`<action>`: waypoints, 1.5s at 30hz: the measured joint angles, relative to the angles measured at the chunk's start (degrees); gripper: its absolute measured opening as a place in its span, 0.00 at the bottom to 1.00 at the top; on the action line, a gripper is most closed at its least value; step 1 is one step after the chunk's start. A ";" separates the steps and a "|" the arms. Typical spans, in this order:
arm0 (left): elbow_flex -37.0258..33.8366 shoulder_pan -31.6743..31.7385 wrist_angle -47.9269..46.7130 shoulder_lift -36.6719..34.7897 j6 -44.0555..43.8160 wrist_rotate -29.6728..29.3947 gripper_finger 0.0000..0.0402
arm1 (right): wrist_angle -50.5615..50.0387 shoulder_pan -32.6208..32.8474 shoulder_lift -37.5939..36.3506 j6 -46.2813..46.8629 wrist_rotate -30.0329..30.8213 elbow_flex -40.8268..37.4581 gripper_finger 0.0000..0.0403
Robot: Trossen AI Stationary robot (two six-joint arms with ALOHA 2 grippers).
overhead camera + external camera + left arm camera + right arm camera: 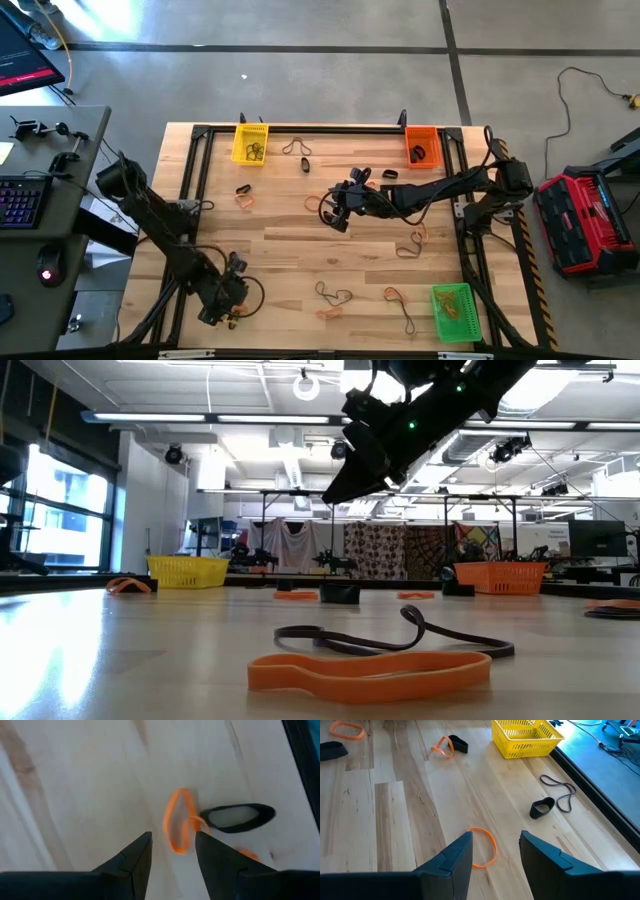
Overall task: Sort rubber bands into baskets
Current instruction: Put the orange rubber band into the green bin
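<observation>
My right jaws (495,852) open, empty, above orange band (485,847) mid-tabletop; advise straddling one strand, descending square; left jaws (172,852) open, empty.

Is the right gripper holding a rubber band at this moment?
No, the right gripper is open and empty, and the orange rubber band lies flat on the table beneath it.

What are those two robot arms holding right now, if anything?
Nothing. The right gripper hangs open above an orange rubber band mid-table; the left gripper is open over another orange band.
</observation>
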 joint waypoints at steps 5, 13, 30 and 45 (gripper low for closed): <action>0.22 -1.02 1.59 1.04 -1.42 0.72 0.36 | -0.01 0.00 0.00 0.01 0.00 0.00 0.37; 0.24 -0.68 1.47 5.49 -2.63 0.70 0.36 | -0.03 0.00 0.00 0.00 0.00 0.00 0.37; 0.18 5.55 -6.28 -0.80 -5.12 -10.77 0.01 | 0.80 0.04 0.00 0.89 -3.39 0.00 0.37; 0.18 27.32 7.81 -4.30 -2.70 -20.36 0.00 | 6.94 5.79 0.00 -7.64 -4.72 0.00 0.38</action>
